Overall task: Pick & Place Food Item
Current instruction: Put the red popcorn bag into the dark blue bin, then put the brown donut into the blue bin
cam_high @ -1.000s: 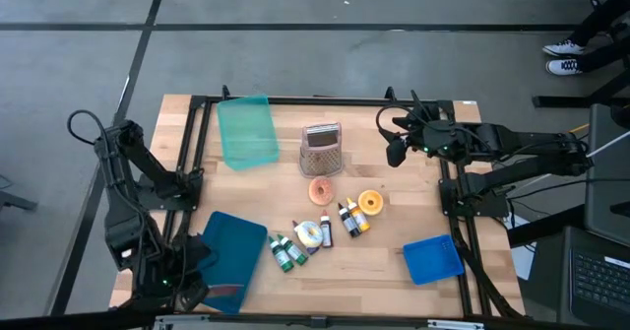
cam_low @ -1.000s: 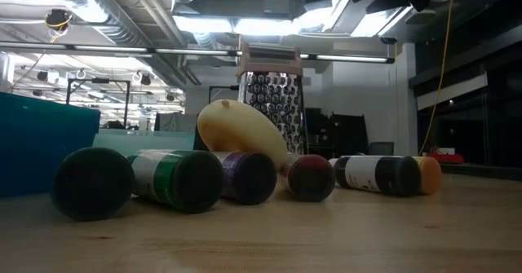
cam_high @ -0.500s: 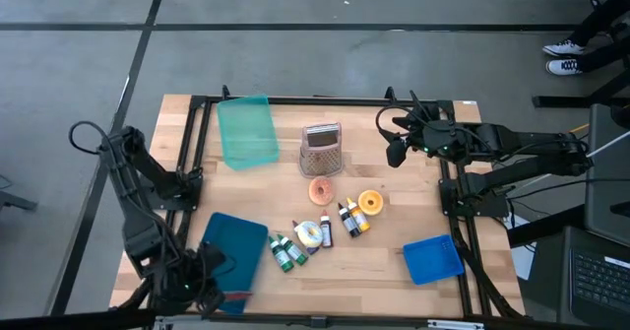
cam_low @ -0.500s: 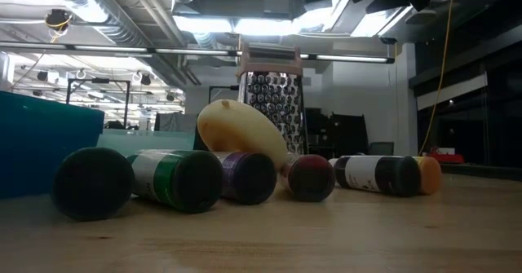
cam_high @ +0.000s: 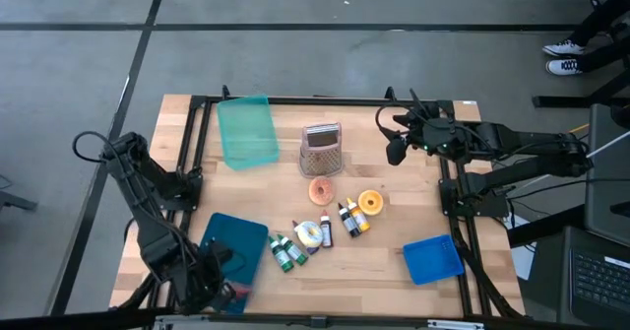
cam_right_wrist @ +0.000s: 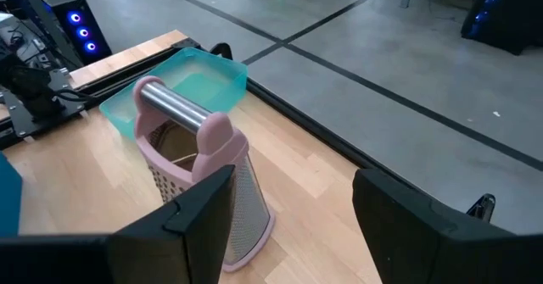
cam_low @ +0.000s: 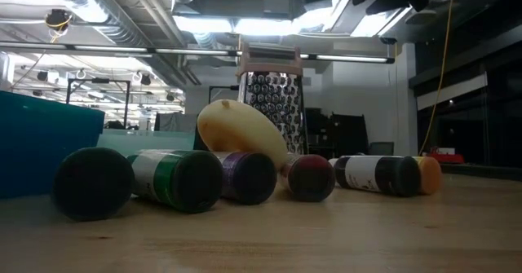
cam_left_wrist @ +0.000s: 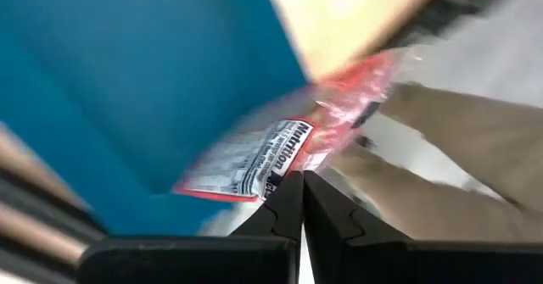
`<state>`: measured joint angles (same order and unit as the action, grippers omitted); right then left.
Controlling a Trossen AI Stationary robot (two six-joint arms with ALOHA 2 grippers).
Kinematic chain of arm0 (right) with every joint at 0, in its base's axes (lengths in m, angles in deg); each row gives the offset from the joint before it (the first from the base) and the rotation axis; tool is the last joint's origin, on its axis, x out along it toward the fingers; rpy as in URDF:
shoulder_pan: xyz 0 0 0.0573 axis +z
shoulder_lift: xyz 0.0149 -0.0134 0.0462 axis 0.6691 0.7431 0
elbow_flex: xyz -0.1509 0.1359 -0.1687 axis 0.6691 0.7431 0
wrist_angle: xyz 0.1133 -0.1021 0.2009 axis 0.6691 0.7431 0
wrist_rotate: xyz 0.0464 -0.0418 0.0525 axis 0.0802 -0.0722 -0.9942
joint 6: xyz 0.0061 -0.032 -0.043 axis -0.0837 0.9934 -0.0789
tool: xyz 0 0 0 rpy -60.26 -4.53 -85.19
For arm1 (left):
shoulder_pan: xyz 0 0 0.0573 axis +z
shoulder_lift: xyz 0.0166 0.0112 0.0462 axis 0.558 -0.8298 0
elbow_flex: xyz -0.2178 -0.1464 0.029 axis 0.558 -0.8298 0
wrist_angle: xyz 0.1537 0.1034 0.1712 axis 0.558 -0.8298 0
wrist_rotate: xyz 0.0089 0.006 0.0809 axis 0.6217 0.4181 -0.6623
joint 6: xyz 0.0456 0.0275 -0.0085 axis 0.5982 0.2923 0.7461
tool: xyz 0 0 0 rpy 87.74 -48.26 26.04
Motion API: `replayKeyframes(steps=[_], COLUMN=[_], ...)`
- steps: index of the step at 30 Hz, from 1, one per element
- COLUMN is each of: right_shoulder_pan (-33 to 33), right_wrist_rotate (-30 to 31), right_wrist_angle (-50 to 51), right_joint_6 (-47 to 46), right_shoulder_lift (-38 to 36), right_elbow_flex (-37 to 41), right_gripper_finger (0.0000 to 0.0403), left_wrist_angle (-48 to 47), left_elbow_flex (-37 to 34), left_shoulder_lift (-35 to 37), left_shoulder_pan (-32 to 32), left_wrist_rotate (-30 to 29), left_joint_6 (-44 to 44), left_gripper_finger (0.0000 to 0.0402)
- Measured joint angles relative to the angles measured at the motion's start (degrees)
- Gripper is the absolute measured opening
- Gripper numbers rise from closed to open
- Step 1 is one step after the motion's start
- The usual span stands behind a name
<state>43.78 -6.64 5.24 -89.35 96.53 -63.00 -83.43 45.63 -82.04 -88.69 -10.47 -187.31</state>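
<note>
The left gripper (cam_left_wrist: 301,201) sits at the near left corner of the table (cam_high: 384,261), above the near edge of the dark blue tray (cam_high: 231,251). Its two dark fingers (cam_left_wrist: 284,208) are pressed together. In the left wrist view, a red food packet (cam_left_wrist: 288,148) with a nutrition label lies directly ahead of the fingertips, its lower edge meeting them. The fingers appear to pinch that edge, though the packet is blurred at the contact. In the high view the same red packet (cam_high: 228,289) shows as a small red patch at the tray's near edge, just beside the gripper (cam_high: 212,281).

The right gripper (cam_high: 396,141) hangs over the far right part of the table, well apart from the packet. Its fingers (cam_right_wrist: 199,203) are partly open and hold nothing. The right wrist view looks past them at a pink box grater (cam_right_wrist: 199,178) standing upright, with a teal tray (cam_right_wrist: 182,80) behind it.

Mid-table, the high view shows:
- the grater (cam_high: 321,149) near the far centre, beside the teal tray (cam_high: 246,130);
- two orange ring-shaped items (cam_high: 320,189) just nearer than the grater;
- a cluster of small bottles (cam_high: 287,253) lying on their sides;
- a small blue tray (cam_high: 432,259) near the right front corner.
</note>
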Motion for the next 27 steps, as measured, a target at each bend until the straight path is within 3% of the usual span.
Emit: replayKeyframes(steps=[7, 17, 21, 27], right_shoulder_pan=[-1.86, -3.22, -3.83, -5.29], right_wrist_rotate=[-2.88, -2.98, -3.15, -8.38], right_wrist_angle=[0.02, -4.23, -10.80, -24.45], right_joint_6=[1.26, 2.60, 4.73, 8.64], right_shoulder_lift=[0.00, 0.00, 0.00, -0.02], right_elbow_flex=[0.00, 0.00, 0.00, 0.00], right_gripper_finger=[0.0235, 0.0235, 0.0235, 0.0236], left_wrist_angle=[-14.53, -26.21, -26.03, -25.97], left_elbow_flex=[0.00, -0.02, -0.09, -0.09], left_shoulder_lift=[0.02, 2.82, 6.67, 11.18], left_shoulder_pan=[1.78, 7.40, 10.44, 18.02], left_wrist_rotate=[-0.22, -5.21, -15.48, -41.61], left_joint_6=[-0.41, 2.08, 0.57, -5.99], left_gripper_finger=[0.0036, 0.0160, 0.0193, 0.0202])
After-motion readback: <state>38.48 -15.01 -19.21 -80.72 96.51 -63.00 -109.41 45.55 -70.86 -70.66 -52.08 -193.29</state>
